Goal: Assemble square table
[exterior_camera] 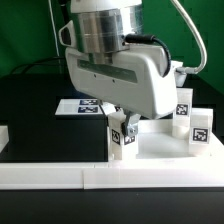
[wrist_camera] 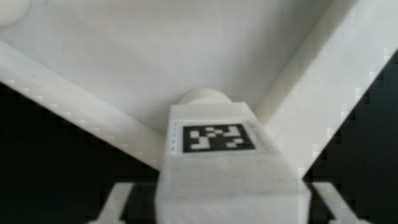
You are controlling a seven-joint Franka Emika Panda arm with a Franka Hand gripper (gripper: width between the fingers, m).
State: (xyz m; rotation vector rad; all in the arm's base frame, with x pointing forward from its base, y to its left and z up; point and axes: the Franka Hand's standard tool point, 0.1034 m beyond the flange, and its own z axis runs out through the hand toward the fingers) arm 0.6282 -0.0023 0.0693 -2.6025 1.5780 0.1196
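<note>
The white square table slab (exterior_camera: 165, 142) lies on the black table toward the exterior view's right. Two tagged white legs (exterior_camera: 183, 104) (exterior_camera: 200, 128) stand upright at its far-right side. My gripper (exterior_camera: 122, 124) hangs over the slab's near-left corner, shut on a third white leg (exterior_camera: 125, 138) with a black-white tag. In the wrist view this leg (wrist_camera: 217, 150) fills the space between my fingers (wrist_camera: 125, 200), its rounded end pointing at the slab's corner (wrist_camera: 178, 50), where two raised rims meet. Whether the leg's end touches the slab is hidden.
The marker board (exterior_camera: 84, 106) lies flat behind the gripper on the exterior view's left. A long low white border rail (exterior_camera: 90, 178) runs along the front. A small white block (exterior_camera: 4, 136) sits at the left edge. A green curtain hangs behind.
</note>
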